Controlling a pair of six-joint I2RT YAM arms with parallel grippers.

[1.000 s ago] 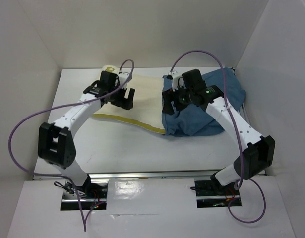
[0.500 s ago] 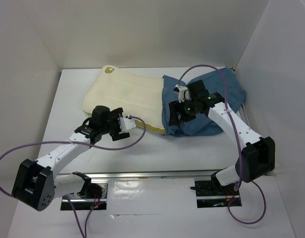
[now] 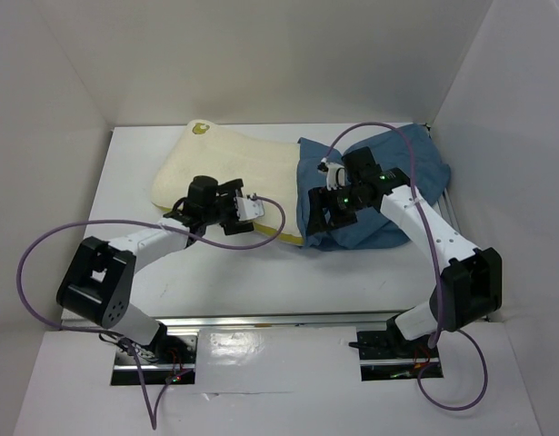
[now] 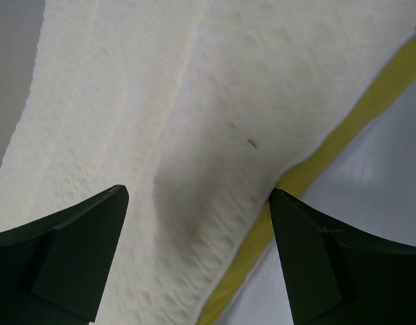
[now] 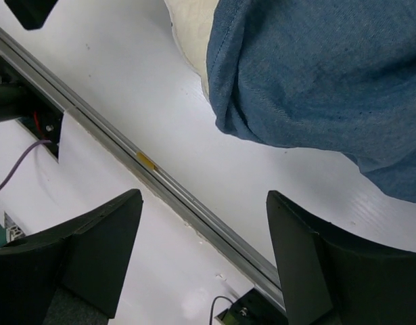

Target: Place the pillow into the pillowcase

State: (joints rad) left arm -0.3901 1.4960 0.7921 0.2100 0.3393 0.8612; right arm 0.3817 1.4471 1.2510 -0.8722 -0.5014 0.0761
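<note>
The cream-white pillow (image 3: 234, 168) lies at the back left of the table, its yellow mark (image 3: 201, 128) at the far corner and its yellow edge band (image 3: 281, 236) along the near side. Its right end lies against the wrinkled blue pillowcase (image 3: 397, 173); I cannot tell if it is under the cloth. My left gripper (image 3: 232, 214) is open and empty, close over the pillow's near edge; in the left wrist view (image 4: 197, 193) its fingers straddle the cream cloth (image 4: 194, 101) and the yellow band (image 4: 329, 149). My right gripper (image 3: 317, 211) is open and empty, over the pillowcase's near left edge (image 5: 329, 74).
A metal rail (image 3: 279, 318) runs along the table's front edge and also shows in the right wrist view (image 5: 160, 183). White walls close in the left, back and right sides. Purple cables (image 3: 43, 245) loop off both arms.
My left arm left the pillow's far part, swung back toward the front, then returned to the pillow's near edge. My right gripper shifted slightly toward the near side over the pillowcase.
</note>
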